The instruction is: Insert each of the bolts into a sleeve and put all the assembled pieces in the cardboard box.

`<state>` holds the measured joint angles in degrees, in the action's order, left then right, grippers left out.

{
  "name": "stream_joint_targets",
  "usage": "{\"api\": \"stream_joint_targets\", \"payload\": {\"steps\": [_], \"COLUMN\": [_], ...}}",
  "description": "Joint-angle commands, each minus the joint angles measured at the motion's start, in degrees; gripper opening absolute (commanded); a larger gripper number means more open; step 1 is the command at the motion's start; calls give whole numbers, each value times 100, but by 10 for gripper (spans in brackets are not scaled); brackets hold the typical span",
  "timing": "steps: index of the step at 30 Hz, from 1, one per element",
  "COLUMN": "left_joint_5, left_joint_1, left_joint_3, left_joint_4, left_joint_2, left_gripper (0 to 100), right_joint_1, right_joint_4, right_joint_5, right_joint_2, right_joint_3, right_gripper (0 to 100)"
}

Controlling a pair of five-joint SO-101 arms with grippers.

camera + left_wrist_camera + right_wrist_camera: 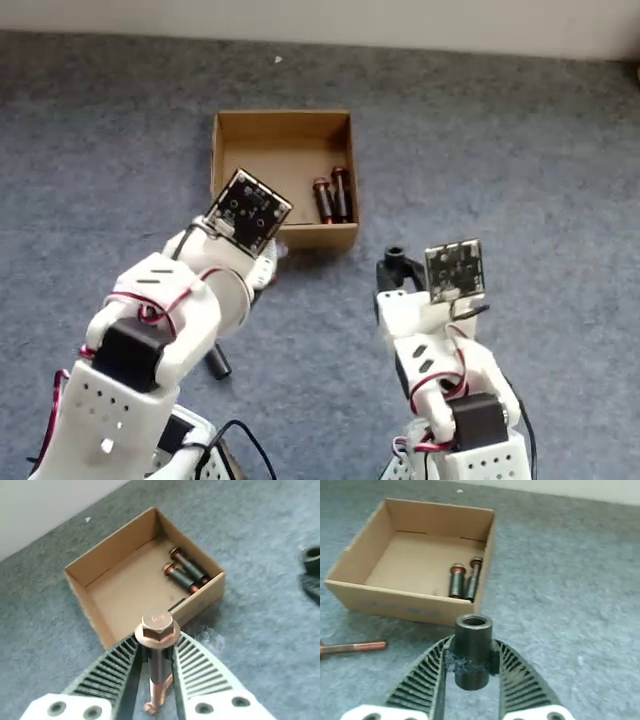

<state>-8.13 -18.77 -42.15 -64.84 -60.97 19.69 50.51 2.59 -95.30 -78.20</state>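
- Bolt (pixel 157 667) is clenched across its shank in our left end effector (pixel 157 640), just under the head. The threaded end stays free, presumably for insertion.
- Our right end effector (pixel 472 652) grasps a sleeve (pixel 474 635) round its middle. The bore is open and unobstructed, which we read as ready to receive the bolt.
- Bolt and sleeve are apart and not yet mated; both are held in the air just outside the box (pixel 283 115).
- Two assembled pieces (pixel 333 197) lie side by side in the box, by its right wall.
- Spare sleeve (pixel 218 362), we think, lies on the tabletop by the left arm.

light: soft, even, fairly bright | shadows: faint, diffuse, at foot of cardboard box (pixel 120 545) | glare: mild sheen, upper-left pale strip
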Motion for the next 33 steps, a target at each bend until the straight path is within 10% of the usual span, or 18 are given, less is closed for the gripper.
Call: {"api": "stream_joint_targets", "payload": {"steps": [1, 33], "left_joint_5": [589, 2101], "left_joint_1": [-418, -1341], "left_joint_3": [40, -1552], "left_joint_4": [185, 1662], "left_joint_2": [-418, -3538], "left_gripper": [5, 6], "right_joint_1": [321, 2141], "right_joint_4": [4, -1710], "right_joint_5": [44, 589], "right_joint_2": [-532, -980], "right_joint_3": [-66, -541], "right_gripper": [6, 6]}}
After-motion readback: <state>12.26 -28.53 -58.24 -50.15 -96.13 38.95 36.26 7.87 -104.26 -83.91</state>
